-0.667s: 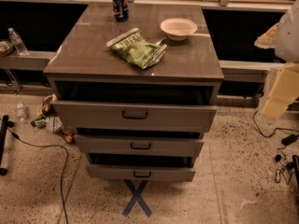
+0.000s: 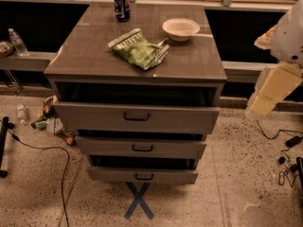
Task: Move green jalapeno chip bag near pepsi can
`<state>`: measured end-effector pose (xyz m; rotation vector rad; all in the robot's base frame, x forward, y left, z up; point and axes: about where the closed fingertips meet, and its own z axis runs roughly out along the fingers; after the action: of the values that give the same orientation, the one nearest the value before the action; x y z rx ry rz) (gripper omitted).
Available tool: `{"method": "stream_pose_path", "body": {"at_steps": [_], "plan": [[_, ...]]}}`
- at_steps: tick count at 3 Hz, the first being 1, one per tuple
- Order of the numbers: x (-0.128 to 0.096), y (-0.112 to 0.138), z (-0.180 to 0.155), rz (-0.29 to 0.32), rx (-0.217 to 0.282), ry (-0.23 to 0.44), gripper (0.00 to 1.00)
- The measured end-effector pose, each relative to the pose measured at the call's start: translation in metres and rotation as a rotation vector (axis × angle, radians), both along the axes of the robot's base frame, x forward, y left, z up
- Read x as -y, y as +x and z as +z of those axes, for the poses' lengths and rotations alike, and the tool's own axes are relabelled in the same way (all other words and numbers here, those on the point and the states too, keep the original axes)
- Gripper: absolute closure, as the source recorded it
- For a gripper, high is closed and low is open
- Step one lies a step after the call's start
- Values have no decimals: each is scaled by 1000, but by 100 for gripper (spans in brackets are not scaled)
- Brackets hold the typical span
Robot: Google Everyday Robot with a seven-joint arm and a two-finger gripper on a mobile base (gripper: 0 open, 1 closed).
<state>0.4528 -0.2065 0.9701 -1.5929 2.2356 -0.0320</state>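
The green jalapeno chip bag [image 2: 138,49] lies crumpled and flat on the grey cabinet top [image 2: 85,56], near its middle. The pepsi can [image 2: 121,4] stands upright at the back edge of the top, behind the bag and a bag's width away from it. My gripper is wide open. Part of it, white and cream, shows at the right edge, beside and below the cabinet top, well away from the bag.
A white bowl [image 2: 180,28] sits right of the can, close to the bag's right end. Three drawers [image 2: 137,117] stand pulled open at the cabinet front. A water bottle [image 2: 18,41] stands on the left ledge. Litter and cables lie on the floor, with a blue X [image 2: 138,200].
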Motion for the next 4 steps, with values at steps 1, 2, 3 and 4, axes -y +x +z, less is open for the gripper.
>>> {"method": "stream_pose_path", "body": {"at_steps": [1,2,3,4], "plan": [[-35,32,-24,-25,0,134,0],[-60,51,-45,-51,-30,206,0],[-102,79,-68,-73,-51,310,0],[-107,86,-69,-81,-39,329,0]]}}
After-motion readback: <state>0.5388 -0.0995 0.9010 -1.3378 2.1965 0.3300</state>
